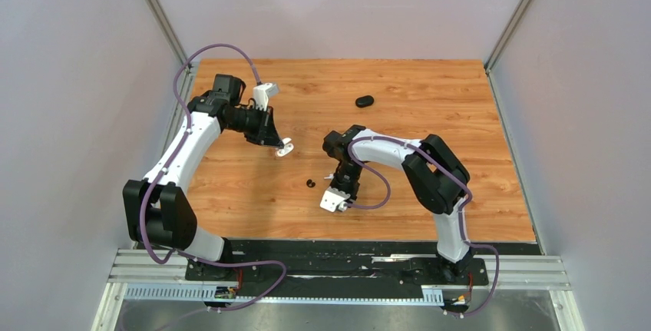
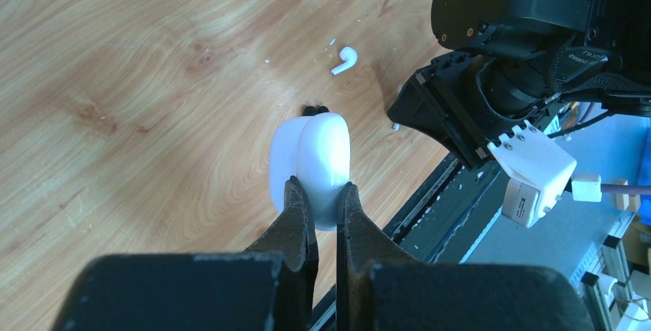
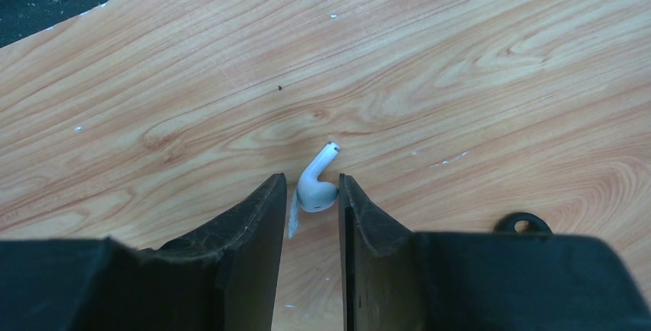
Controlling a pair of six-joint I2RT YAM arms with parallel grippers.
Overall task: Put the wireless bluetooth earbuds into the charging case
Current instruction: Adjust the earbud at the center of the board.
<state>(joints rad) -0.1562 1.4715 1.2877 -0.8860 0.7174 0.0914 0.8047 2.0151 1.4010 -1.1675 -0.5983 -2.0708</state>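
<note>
Left jaws clamp the case [image 2: 322, 158] while my right jaws stand narrow astride a white earbud [image 3: 316, 190], stem pointing straight ahead.

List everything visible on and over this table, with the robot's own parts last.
white earbuds: two, white, lying on the table, one between the right gripper's fingers and one just left of that gripper
black earbud: one, black, on the table just left of the right gripper
white case: one, white, held in the left gripper
black oval thing: one, black, alone on the far middle of the table
table: one, wood-brown
cables: two, purple, one along each arm
left gripper: one, black, shut on the white case
right gripper: one, black, low, slightly open around a white earbud
</note>
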